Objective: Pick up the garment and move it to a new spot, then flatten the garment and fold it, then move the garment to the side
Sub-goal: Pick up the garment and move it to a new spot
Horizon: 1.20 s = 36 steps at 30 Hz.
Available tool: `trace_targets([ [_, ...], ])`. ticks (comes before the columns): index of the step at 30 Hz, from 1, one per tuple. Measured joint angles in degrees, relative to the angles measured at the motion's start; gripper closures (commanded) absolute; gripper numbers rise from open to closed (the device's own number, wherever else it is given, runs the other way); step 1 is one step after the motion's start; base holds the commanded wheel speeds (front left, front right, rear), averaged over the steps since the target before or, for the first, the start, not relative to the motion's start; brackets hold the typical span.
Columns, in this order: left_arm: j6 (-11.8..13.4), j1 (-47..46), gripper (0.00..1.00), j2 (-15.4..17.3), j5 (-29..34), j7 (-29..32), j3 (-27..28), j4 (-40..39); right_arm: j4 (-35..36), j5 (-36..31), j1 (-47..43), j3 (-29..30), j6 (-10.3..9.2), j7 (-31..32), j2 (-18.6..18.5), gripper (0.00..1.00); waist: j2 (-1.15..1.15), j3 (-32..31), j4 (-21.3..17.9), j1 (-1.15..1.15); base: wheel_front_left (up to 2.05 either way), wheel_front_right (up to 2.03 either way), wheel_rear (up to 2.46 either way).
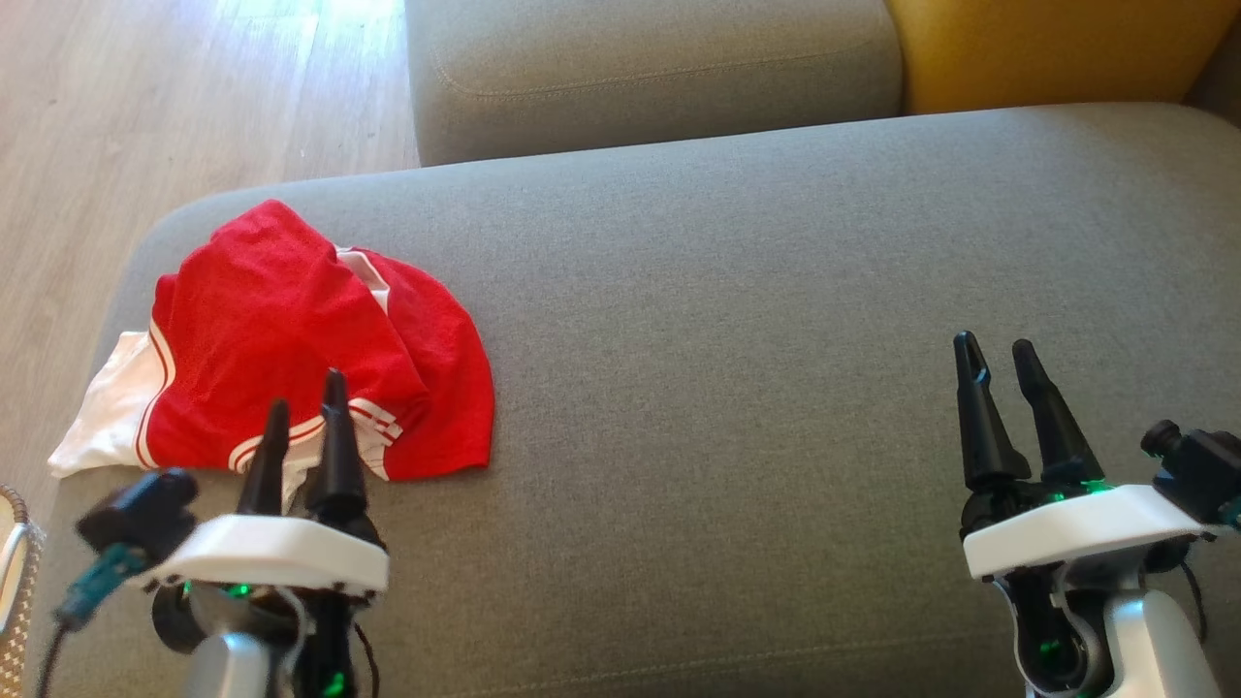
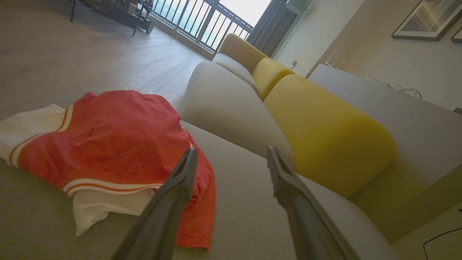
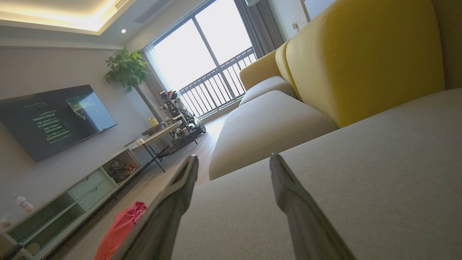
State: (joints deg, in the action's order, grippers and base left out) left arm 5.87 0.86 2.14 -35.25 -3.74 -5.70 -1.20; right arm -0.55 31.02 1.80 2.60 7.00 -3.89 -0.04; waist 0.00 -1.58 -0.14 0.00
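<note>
The garment [image 1: 291,339] is a red shirt with white sleeves and striped trim, lying crumpled on the left end of the grey sofa seat [image 1: 756,320]. My left gripper [image 1: 305,407] hovers at its near edge, fingers open and holding nothing. In the left wrist view the garment [image 2: 108,144] lies just ahead and left of my left gripper [image 2: 231,153]. My right gripper [image 1: 999,354] stands open over bare cushion at the lower right, far from the cloth. The right wrist view has the garment [image 3: 121,227] as a red heap far off to the left of my right gripper [image 3: 234,160].
A second grey cushion [image 1: 650,68] and a yellow backrest [image 1: 1057,48] lie beyond the seat. Wooden floor [image 1: 145,126] borders the seat's left edge. A woven basket rim [image 1: 15,582] sits at the lower left. A TV [image 3: 54,119] and low cabinet [image 3: 68,202] stand across the room.
</note>
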Motion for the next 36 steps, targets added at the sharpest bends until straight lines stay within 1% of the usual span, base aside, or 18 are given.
trace_targets([
  [1, 0.00, 0.00, 0.00, 0.00, 0.00, 0.00, 0.00, 0.00, 0.00, 0.00, 0.00, 0.00, 0.00, 0.00, 0.00, 0.00, 0.00, 0.00, 0.00, 0.00, 0.00, 0.00, 0.00],
  [6, 4.95, 0.08, 0.00, 3.37, 4.86, -1.15, -6.20, 1.34, -0.01, -5.12, -0.09, -0.27, 0.00, -0.76, -0.03, 0.00, 0.00, -0.29, -0.05, 0.00, 0.00, 0.00, 0.00],
  [8, 7.15, 0.06, 0.00, 4.60, 6.38, -1.52, -8.39, 1.90, -0.02, -7.23, -0.13, -0.64, 0.00, -1.19, -0.04, 0.00, 0.00, -0.41, -0.08, 0.00, 0.00, 0.00, 0.00],
  [9, 9.27, -0.01, 0.00, 5.75, 7.76, -1.96, -10.50, 2.30, -0.08, -9.21, -0.25, -1.10, 0.00, -1.65, -0.04, 0.00, 0.00, -0.51, -0.11, 0.00, 0.00, 0.00, 0.00],
  [12, 12.51, -0.20, 0.00, 7.30, 9.85, -2.44, -13.60, 2.47, -0.10, -11.84, -0.37, -1.72, 0.01, -2.19, -0.05, 0.00, 0.00, -0.61, -0.16, 0.00, 0.00, 0.00, 0.00],
  [13, 12.51, -0.20, 0.00, 7.30, 9.85, -2.44, -13.60, 2.47, -0.10, -11.84, -0.37, -1.72, 0.01, -2.19, -0.05, 0.00, 0.00, -0.61, -0.16, 0.00, 0.00, 0.00, 0.00],
  [17, 17.02, -1.48, 0.00, 9.26, 11.99, -3.02, -17.27, 2.25, 0.18, -14.64, -0.43, -2.15, 0.01, -2.96, -0.12, 0.00, 0.00, -0.71, -0.21, 0.00, 0.00, 0.00, 0.00],
  [22, 20.98, -2.49, 0.00, 11.15, 13.50, -4.02, -21.04, 1.63, 0.52, -17.37, -1.22, -2.36, 0.01, -3.98, -0.20, 0.00, 0.00, -0.92, -0.22, 0.00, 0.00, 0.00, 0.00],
  [25, 22.27, -2.50, 0.00, 11.57, 13.54, -4.58, -22.26, 1.86, 0.24, -18.12, -1.55, -2.34, 0.01, -4.30, -0.23, 0.00, 0.00, -1.08, -0.23, 0.00, 0.00, 0.00, 0.00],
  [28, 23.26, -2.50, 0.00, 12.27, 14.93, -5.33, -23.58, 1.82, 0.22, -20.08, -1.55, -2.77, 0.02, -5.03, -0.24, 0.00, 0.00, -1.18, -0.25, 0.00, 0.00, 0.00, 0.00],
  [33, 23.54, -2.53, 0.00, 12.61, 16.66, -6.25, -25.55, 1.41, -0.15, -22.82, -1.57, -3.60, 0.02, -6.04, -0.25, 0.00, 0.00, -1.34, -0.29, 0.00, 0.00, 0.00, 0.00],
  [36, 23.31, -2.47, 0.00, 12.51, 16.69, -6.67, -25.43, 1.30, -0.78, -23.48, -1.68, -4.05, 0.02, -6.71, -0.26, 0.00, 0.00, -1.48, -0.29, 0.00, 0.00, 0.00, 0.00],
])
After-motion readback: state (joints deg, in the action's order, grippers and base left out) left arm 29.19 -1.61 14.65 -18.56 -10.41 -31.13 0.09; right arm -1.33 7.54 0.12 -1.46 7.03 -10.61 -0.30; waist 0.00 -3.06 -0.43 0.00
